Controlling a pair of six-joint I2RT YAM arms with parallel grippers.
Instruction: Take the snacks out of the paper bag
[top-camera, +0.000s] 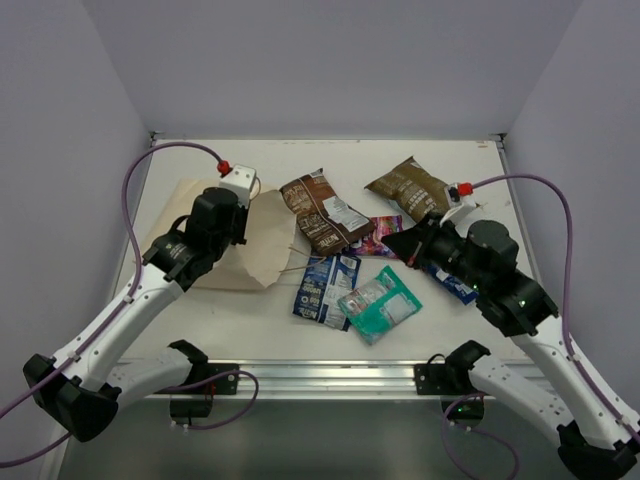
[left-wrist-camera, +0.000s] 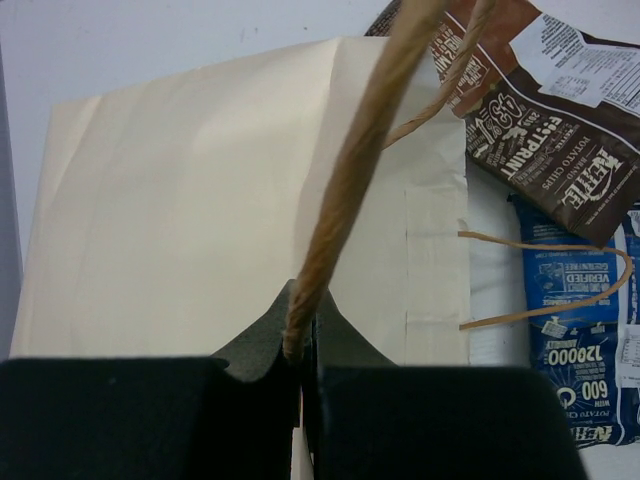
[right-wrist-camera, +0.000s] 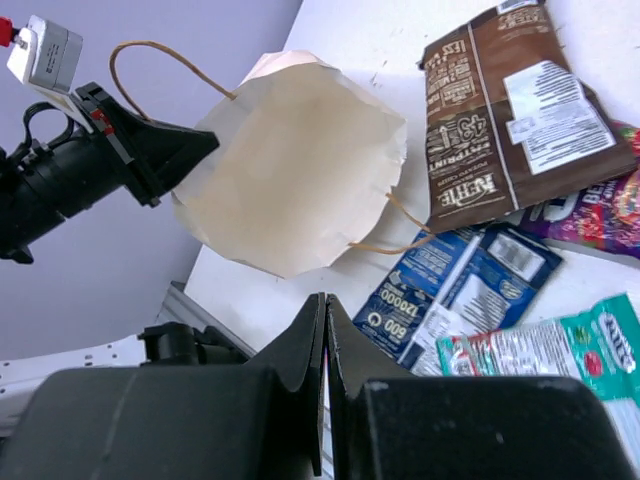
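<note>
The cream paper bag (top-camera: 255, 245) is at the left, its mouth facing the packets. My left gripper (top-camera: 241, 216) is shut on the bag's string handle (left-wrist-camera: 345, 180) and holds that edge up. It also shows in the right wrist view (right-wrist-camera: 205, 145). Outside the bag lie a brown packet (top-camera: 320, 212), a second brown packet (top-camera: 408, 186), a magenta packet (top-camera: 380, 236), a blue-and-white packet (top-camera: 325, 285) and a teal packet (top-camera: 380, 303). Another blue packet (top-camera: 457, 288) is mostly hidden under my right arm. My right gripper (top-camera: 393, 243) is shut and empty above the packets.
The bag's other string handle (left-wrist-camera: 560, 280) reaches over the blue packet. Walls close in the table on the left, back and right. A metal rail (top-camera: 320, 375) runs along the near edge.
</note>
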